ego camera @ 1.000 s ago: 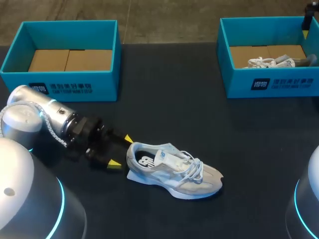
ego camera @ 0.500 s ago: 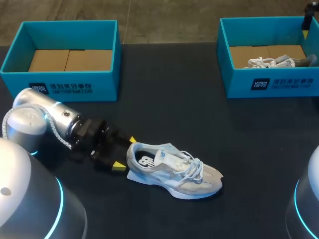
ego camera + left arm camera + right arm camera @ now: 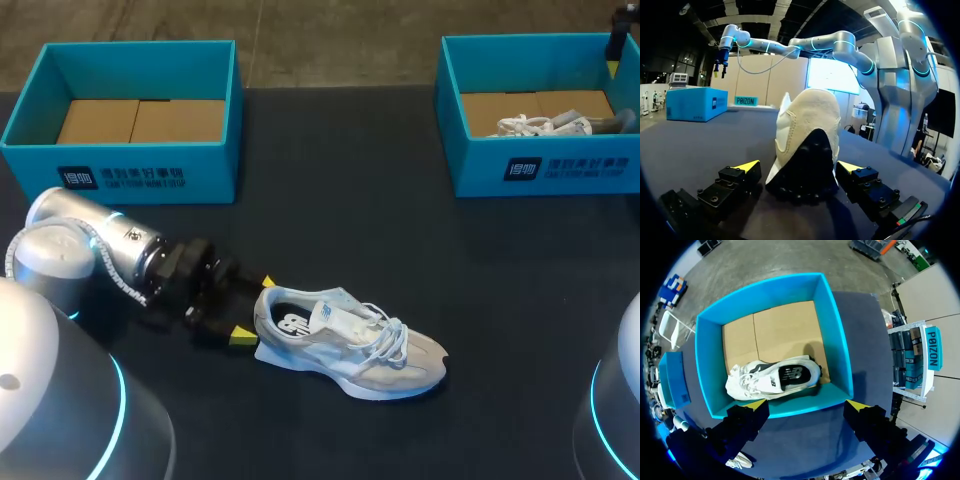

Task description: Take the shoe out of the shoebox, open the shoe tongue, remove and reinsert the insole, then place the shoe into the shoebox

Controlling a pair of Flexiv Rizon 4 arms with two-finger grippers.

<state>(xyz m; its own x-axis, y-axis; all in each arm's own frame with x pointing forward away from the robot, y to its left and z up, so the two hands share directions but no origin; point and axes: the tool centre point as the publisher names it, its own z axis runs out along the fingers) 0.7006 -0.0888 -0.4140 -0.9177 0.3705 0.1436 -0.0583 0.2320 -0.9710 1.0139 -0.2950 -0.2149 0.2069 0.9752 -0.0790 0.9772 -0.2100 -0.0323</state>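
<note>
A pale grey and light blue shoe [image 3: 345, 340] lies on its sole on the dark table, toe pointing right. My left gripper [image 3: 254, 308] sits low at its heel, open, one yellow tip on each side. In the left wrist view the heel [image 3: 807, 145] stands between the spread fingers of the gripper [image 3: 799, 166], with small gaps either side. My right gripper [image 3: 807, 404] hangs open high over the right shoebox [image 3: 835, 340], holding nothing. That box contains a second white shoe [image 3: 775, 377]. The left shoebox [image 3: 150, 170] shows only its cardboard floor.
The right shoebox [image 3: 545, 165] stands at the back right with the white shoe [image 3: 545, 125] inside. Only a small part of my right arm [image 3: 615, 45] shows above it. Dark table surface lies between the boxes and in front of the shoe.
My left arm has slid right along the table, bringing its open fingers from just short of the heel to either side of it. The shoe and right arm have not moved.
</note>
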